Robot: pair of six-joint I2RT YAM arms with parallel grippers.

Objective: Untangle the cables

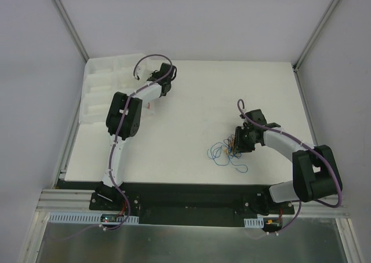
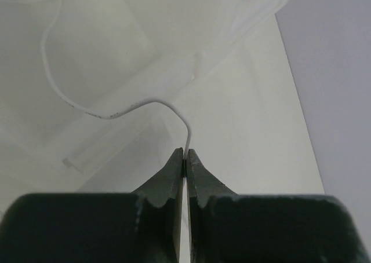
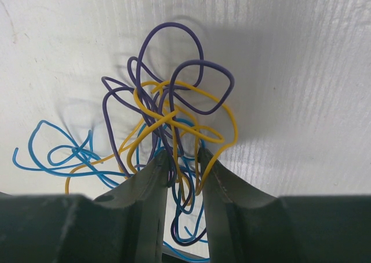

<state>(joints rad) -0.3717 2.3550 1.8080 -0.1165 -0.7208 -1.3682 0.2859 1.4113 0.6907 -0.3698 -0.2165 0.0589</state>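
- While the tangle of cables (image 1: 229,149) lies on the white table (image 1: 203,95), the right gripper (image 3: 182,154) is seen just above it.
- Its fingers are closed around yellow, purple and blue strands from the tangle, so a small gap is left between the tips.
- Blue loops are spread out flat at one side of the tangle.
- Well apart from the tangle, far off to its left, the left gripper (image 2: 185,153) is held over a white plastic tray (image 1: 99,92).
- Its fingers are pressed tight together on a thin white wire (image 2: 116,111).
- That wire is bent in a curve, well apart from the tangle.
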